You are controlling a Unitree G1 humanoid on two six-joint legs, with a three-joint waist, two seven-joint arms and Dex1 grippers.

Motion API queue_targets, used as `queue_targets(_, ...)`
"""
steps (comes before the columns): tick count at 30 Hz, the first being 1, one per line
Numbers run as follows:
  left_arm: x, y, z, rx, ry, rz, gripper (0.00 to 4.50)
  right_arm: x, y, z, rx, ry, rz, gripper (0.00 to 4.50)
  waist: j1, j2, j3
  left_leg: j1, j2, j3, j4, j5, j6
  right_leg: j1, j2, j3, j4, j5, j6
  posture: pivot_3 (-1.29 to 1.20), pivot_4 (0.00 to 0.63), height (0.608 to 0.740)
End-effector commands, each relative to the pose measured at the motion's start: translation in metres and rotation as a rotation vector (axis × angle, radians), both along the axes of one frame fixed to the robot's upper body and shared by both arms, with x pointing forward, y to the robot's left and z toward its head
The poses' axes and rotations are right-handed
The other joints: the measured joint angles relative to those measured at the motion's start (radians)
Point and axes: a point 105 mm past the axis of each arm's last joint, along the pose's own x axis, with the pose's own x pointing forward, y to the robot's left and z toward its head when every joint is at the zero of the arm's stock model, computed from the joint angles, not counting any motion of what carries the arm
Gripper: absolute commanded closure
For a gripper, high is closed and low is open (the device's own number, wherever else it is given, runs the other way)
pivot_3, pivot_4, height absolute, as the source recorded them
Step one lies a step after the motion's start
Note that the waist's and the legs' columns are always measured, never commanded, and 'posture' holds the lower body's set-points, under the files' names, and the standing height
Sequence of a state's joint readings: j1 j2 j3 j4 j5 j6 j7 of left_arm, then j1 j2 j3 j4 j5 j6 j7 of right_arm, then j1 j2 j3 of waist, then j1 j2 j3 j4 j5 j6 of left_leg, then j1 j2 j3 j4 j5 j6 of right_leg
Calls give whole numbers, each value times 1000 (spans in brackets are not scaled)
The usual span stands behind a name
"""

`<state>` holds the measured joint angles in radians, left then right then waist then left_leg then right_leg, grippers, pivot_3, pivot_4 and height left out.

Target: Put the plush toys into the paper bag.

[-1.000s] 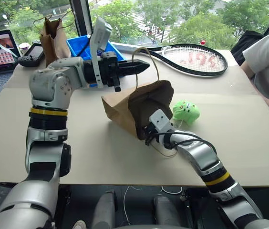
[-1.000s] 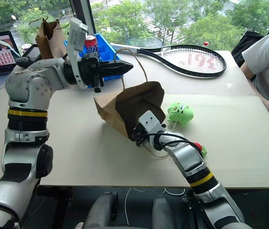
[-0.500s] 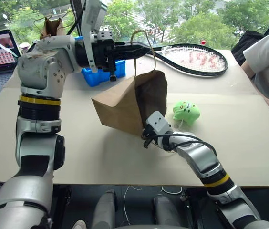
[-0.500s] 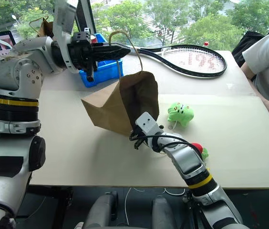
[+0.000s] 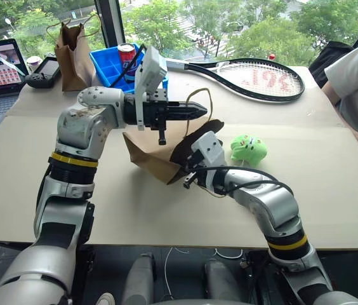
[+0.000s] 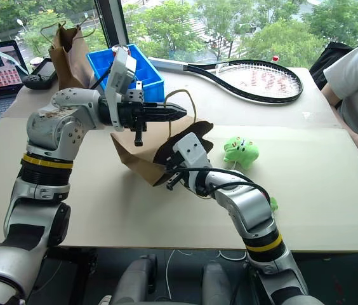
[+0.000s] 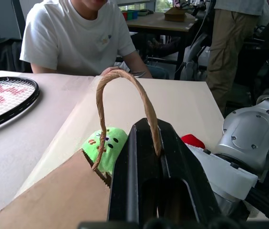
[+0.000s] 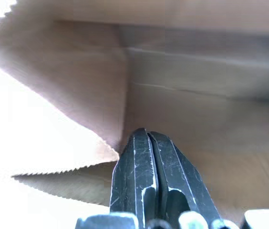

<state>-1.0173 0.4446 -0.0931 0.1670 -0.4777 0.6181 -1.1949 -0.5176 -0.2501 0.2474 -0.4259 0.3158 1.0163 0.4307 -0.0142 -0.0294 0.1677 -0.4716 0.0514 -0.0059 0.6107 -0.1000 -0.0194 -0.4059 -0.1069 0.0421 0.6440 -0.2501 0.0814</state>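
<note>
On the table [image 5: 331, 190], one bag [image 5: 150, 152] lies tipped, mouth toward two toys outside it: the green toy [image 5: 249, 149] just beside, the chili [image 7: 191, 141] behind the right arm. Neither is bagged yet. Left gripper [image 5: 195, 111] pinches a handle [image 7: 125, 95]; right gripper [image 8: 146, 157], closed and empty, reaches inside.

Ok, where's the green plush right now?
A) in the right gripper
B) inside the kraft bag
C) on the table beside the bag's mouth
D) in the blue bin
C: the green plush toy sits on the table just outside the mouth of the paper bag, held by neither the left gripper nor the right gripper.
</note>
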Motion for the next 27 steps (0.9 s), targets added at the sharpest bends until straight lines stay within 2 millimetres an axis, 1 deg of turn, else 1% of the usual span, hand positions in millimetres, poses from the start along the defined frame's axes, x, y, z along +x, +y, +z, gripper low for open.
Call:
queue_targets(1, -14, -1, 8, -14, -36, -51, 4500, -8, -1, 14, 1, -30, 14, 4420, 0, 0, 0, 0, 0, 0, 0, 0, 0, 0, 0, 0, 0, 0, 0, 0, 150, 731)
queue_targets(2, -17, 1, 6, -9, -28, -62, 4500, -8, -5, 16, -3, -32, 5, 4420, 0, 0, 0, 0, 0, 0, 0, 0, 0, 0, 0, 0, 0, 0, 0, 0, 150, 731)
queue_targets(5, -35, 8, -6, 38, 3, -128, 4500, -10, -31, 30, 46, -13, -52, 4420, -1, 0, 0, 0, 0, 0, 0, 0, 0, 0, 0, 0, 0, 0, 0, 0, 150, 731)
queue_targets(9, -53, 19, -19, 73, 64, -175, 4500, -15, -72, 42, 30, -15, -118, 4420, 3, 0, 0, 0, 0, 0, 0, 0, 0, 0, 0, 0, 0, 0, 0, 0, 150, 731)
queue_targets(11, -57, 21, -24, 83, 79, -177, 4500, -18, -88, 48, 38, -12, -152, 3870, 4, 0, 0, 0, 0, 0, 0, 0, 0, 0, 0, 0, -1, 0, -1, 0, 150, 731)
queue_targets(12, -57, 22, -25, 83, 86, -172, 4500, -22, -97, 51, 43, -5, -163, 3669, 3, 0, 0, 0, 1, 0, 0, 0, 0, 0, 0, 0, -1, 0, -1, 0, 150, 731)
queue_targets(13, -56, 23, -25, 78, 90, -157, 4500, -27, -110, 52, 35, 5, -180, 3344, 3, 0, 0, 0, 0, 0, 0, 0, 0, 0, 0, 0, -1, 0, -1, 0, 150, 731)
queue_targets(14, -54, 24, -24, 71, 92, -144, 4500, -32, -122, 52, 12, 14, -195, 3151, 5, 0, 0, 0, 0, 0, 0, 0, 0, 0, 0, 0, -1, 0, -2, 0, 150, 731)
queue_targets(15, -52, 24, -22, 59, 94, -130, 4500, -38, -136, 50, -31, 22, -215, 2692, 9, 0, 0, 0, 0, 0, 0, 0, 0, 0, 0, 0, -1, -1, -2, 0, 150, 731)
queue_targets(16, -50, 25, -19, 47, 96, -118, 4500, -43, -150, 46, -89, 33, -237, 2417, 14, 0, 0, 0, 0, 0, 0, 0, 0, 1, 0, 0, -2, -1, -2, 0, 150, 731)
queue_targets(17, -49, 25, -17, 39, 96, -112, 4500, -48, -160, 42, -145, 45, -249, 2000, 17, 0, 0, -1, 0, 0, -1, 0, 0, 1, -1, 0, -3, -3, -5, 0, 150, 731)
queue_targets(18, -47, 25, -15, 28, 99, -108, 4500, -53, -170, 34, -217, 61, -254, 1670, 18, 0, 0, -1, 0, 0, 0, 0, 0, 1, -1, 0, -3, -4, -8, 0, 150, 731)
queue_targets(19, -46, 25, -13, 18, 104, -106, 4500, -59, -178, 24, -295, 77, -245, 1343, 19, 0, 0, -1, 0, 0, 0, 0, 0, 1, -1, 0, -4, -5, -8, 0, 150, 731)
queue_targets(21, -45, 25, -11, 3, 116, -104, 4500, -68, -186, 5, -399, 105, -193, 649, 21, 0, 0, -1, 0, 0, 0, 0, 0, 1, -1, 0, -3, -5, -8, 0, 150, 731)
queue_targets(22, -45, 24, -11, 5, 117, -103, 4500, -69, -187, -2, -419, 110, -169, 296, 19, 0, 0, 0, 0, 0, 0, 0, 0, 1, -1, 0, -3, -7, -6, 0, 150, 731)
queue_targets(23, -45, 24, -12, 14, 112, -104, 4500, -69, -187, -7, -425, 106, -153, 74, 13, 0, 0, 0, 0, 0, 0, 0, 0, 1, -1, 0, -3, -9, -3, 0, 150, 731)
queue_targets(25, -46, 22, -11, 28, 99, -115, 4500, -61, -191, -20, -444, 101, -145, 74, -1, 0, 0, 2, 0, 1, 0, 0, 0, 2, -1, 1, -3, -10, -1, 0, 150, 731)
queue_targets(27, -47, 21, -8, 26, 95, -126, 4500, -54, -198, -32, -478, 100, -149, 74, -3, 0, 0, 3, 0, 1, 1, 0, 0, 2, -1, 2, -3, -9, -2, 0, 150, 731)
